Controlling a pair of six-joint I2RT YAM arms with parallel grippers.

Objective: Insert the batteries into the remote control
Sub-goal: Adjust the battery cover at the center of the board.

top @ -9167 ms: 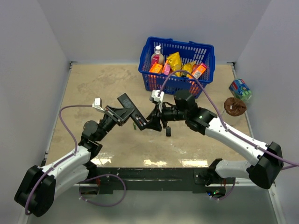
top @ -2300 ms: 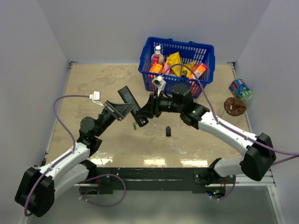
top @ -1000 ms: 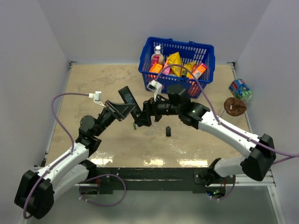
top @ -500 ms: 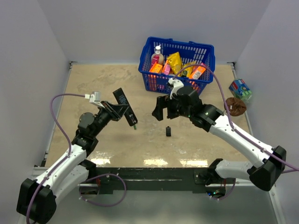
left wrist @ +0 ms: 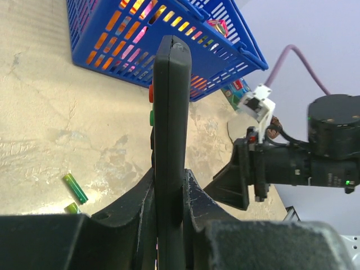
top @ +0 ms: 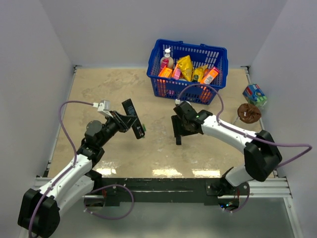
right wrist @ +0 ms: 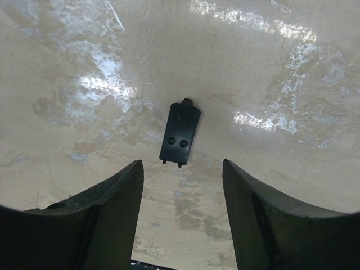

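My left gripper (top: 127, 122) (left wrist: 169, 175) is shut on the black remote control (top: 132, 124) (left wrist: 169, 112) and holds it edge-up above the table. One green battery (left wrist: 75, 187) lies on the table below it. A second green battery (left wrist: 70, 208) is partly hidden by my finger. Green shows by the remote's near end in the top view (top: 144, 131). My right gripper (top: 178, 130) (right wrist: 181, 169) is open and empty. It points down over a small black battery cover (top: 179, 140) (right wrist: 180, 134) that lies flat on the table.
A blue basket (top: 187, 89) (left wrist: 90, 34) of packets and a bottle stands at the back. A green-blue box (top: 255, 95) and a brown round thing (top: 248, 113) lie at the far right. White walls close in both sides.
My right gripper has left the remote and swung right and down over the battery cover. My left gripper has drawn the remote a little to the left, still shut on it.
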